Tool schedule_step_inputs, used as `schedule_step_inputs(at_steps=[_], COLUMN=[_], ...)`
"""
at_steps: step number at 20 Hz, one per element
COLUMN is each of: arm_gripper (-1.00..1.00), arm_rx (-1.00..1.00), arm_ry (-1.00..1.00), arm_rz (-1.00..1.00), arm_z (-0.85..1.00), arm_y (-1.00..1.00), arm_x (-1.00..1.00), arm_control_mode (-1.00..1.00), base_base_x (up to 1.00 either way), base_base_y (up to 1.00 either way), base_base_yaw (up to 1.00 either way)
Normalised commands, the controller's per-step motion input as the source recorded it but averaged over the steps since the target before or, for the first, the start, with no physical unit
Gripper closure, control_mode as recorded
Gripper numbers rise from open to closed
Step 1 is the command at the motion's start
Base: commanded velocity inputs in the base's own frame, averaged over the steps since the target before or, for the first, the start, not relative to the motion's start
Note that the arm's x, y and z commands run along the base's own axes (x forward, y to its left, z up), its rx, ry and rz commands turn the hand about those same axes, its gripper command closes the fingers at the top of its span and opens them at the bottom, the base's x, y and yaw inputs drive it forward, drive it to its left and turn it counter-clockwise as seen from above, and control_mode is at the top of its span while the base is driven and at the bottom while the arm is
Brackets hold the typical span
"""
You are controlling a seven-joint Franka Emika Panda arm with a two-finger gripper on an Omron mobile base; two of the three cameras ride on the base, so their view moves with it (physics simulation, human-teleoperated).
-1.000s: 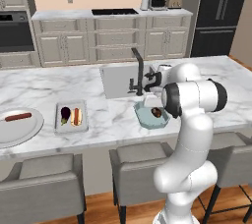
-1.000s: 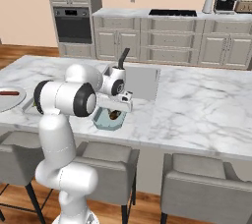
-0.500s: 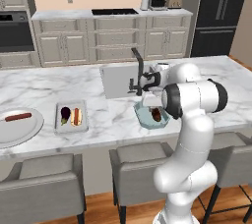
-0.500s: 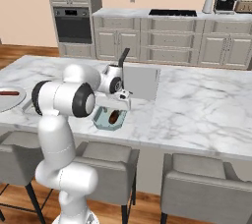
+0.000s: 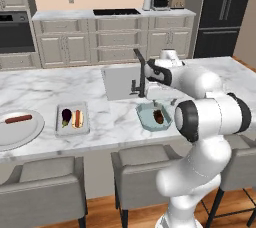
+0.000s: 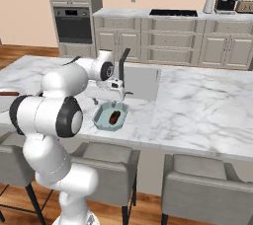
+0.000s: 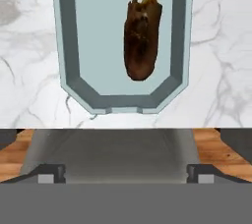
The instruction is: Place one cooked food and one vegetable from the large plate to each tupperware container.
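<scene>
The brown cooked piece [image 7: 141,37] lies flat in the teal container [image 5: 149,120], toward its right side in the hand view, touching nothing but the floor of the tub. It is a stubby, rough-surfaced lump, judged light and fairly firm; a hold across its narrow middle would suit it best, its ragged upper end being the least reliable place.

The claw [image 6: 114,102] hangs just above this container with its jaws spread wide and holding nothing; the piece rests free below them.

Count, teal container: one cooked item, no vegetable visible.

The pale rectangular container [image 5: 72,120] sits to the left on the surface [image 5: 50,84]. It holds two items side by side: a dark purple vegetable [image 5: 66,116], judged smooth and possibly slippery, best taken across its thicker body, and a hot dog in a bun [image 5: 77,118], judged soft and liable to crush.

The large plate [image 5: 22,134] stands further left, at the near edge of the surface. One sausage [image 5: 18,119] is visible on it, round and likely to roll; a grip across its midpoint is advised. No vegetable can be made out on the visible part of the plate.

Containers: two. Plates: one. In my judgement the teal container lacks its vegetable.
</scene>
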Motion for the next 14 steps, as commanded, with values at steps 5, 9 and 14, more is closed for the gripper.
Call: schedule_step_inputs(at_steps=[5,9,14], arm_gripper=[-1.00,-1.00,-1.00], arm_rx=[-0.02,0.00,0.00], arm_ry=[-0.08,-0.15,-0.17], arm_rz=[0.02,0.00,0.00], arm_z=[0.77,0.33,0.08], arm_y=[0.25,0.36,0.12], arm_x=[-1.00,-1.00,-1.00], arm_control_mode=[-1.00,-1.00,-1.00], base_base_x=[0.00,0.00,0.00], base_base_y=[0.00,0.00,0.00], base_base_yaw=[0.00,0.00,0.00])
